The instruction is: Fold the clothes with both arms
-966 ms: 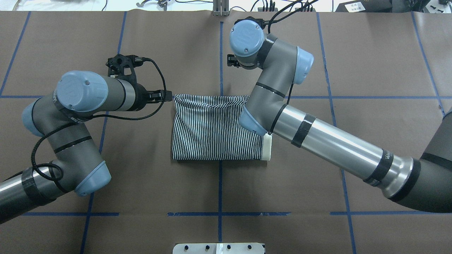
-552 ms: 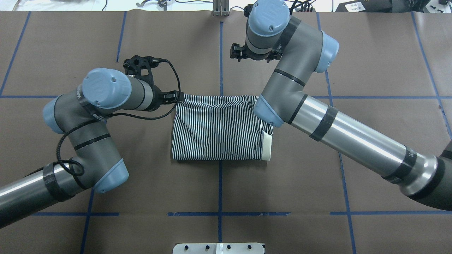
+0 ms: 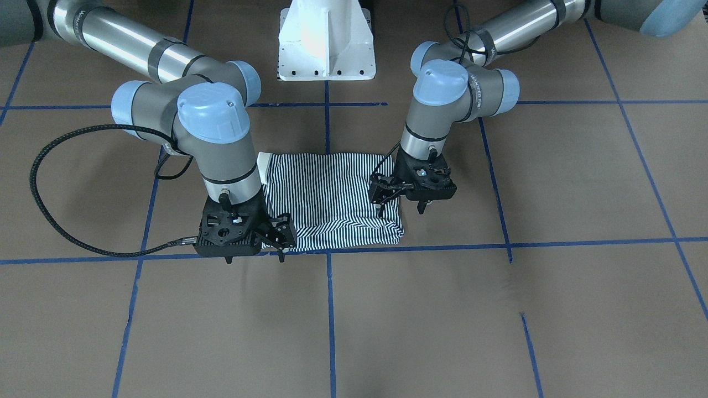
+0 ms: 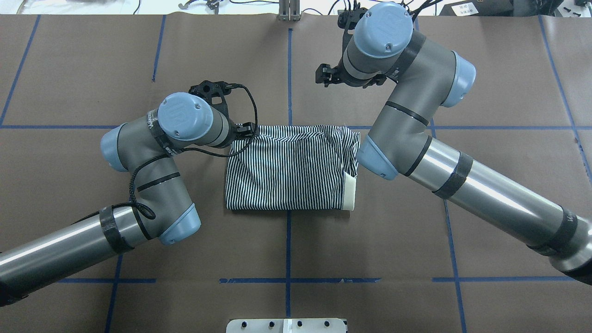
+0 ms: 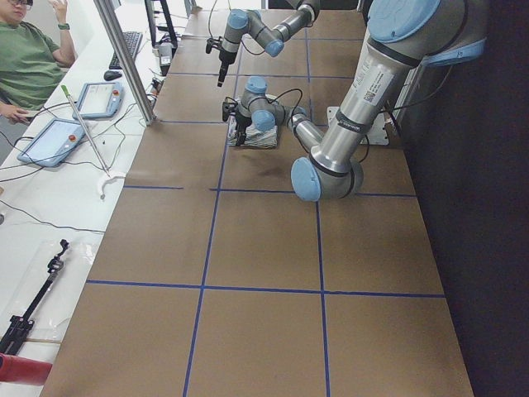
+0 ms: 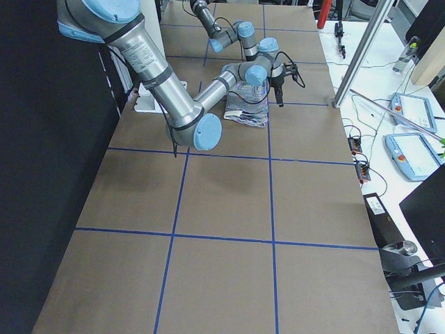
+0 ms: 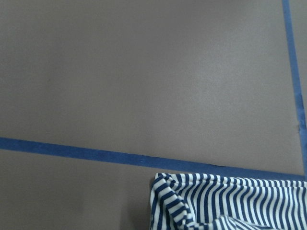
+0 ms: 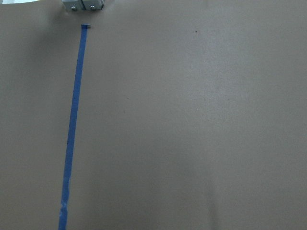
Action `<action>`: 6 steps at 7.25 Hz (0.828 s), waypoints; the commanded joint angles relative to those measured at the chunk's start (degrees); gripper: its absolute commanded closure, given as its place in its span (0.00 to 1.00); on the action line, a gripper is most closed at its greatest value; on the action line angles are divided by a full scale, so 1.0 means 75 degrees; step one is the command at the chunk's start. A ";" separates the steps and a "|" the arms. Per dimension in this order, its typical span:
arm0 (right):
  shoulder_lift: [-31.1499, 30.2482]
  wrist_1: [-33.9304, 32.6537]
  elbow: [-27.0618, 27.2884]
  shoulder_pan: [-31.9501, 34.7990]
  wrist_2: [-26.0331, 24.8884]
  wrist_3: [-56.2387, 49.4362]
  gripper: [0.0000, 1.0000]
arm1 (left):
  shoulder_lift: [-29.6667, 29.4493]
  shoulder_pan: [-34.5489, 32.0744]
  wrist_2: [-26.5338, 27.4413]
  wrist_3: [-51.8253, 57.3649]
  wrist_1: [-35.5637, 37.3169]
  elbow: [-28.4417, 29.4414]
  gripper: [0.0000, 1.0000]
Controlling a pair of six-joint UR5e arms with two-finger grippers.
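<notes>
With the left arm bent sharply, the left gripper hangs at the upper-left corner of the folded polo shirt at the centre of the table; its jaws are open. The right gripper, raised beyond the shirt's top edge, seems to have its jaws parted and holds nothing. Both grippers have shifted rightward in the overhead view since a second ago.

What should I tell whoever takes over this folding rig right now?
Left hand: low at the far left corner of the striped polo shirt; open, not gripping it.
Right hand: raised beyond the shirt's far edge, holding nothing; its camera sees only the table.
Shirt: mid-table, folded to a rectangle, cream collar on the robot's right.
Left to do: the far edge is rumpled; probably one more fold.
</notes>
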 commanded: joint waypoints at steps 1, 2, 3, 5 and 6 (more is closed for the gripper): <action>-0.0027 -0.0001 0.0022 -0.0002 -0.0020 0.0008 0.00 | -0.0030 0.0016 0.0002 0.0046 -0.0010 0.0001 0.00; -0.0039 -0.0001 0.0022 -0.0002 -0.0032 0.0008 0.00 | -0.0030 0.0028 0.0025 0.0046 -0.0010 -0.0045 0.00; -0.0039 -0.0001 0.0022 -0.0002 -0.0044 0.0008 0.00 | -0.0030 0.0086 0.0037 0.0058 -0.0010 -0.0057 0.00; -0.0050 -0.0001 0.0010 -0.0013 -0.0055 0.0008 0.00 | -0.0030 0.0250 0.0200 0.0058 -0.0010 -0.0081 0.00; -0.0050 0.0011 0.0010 -0.0014 -0.0067 0.0008 0.00 | -0.0019 0.0413 0.0422 0.0139 -0.0010 -0.0058 0.00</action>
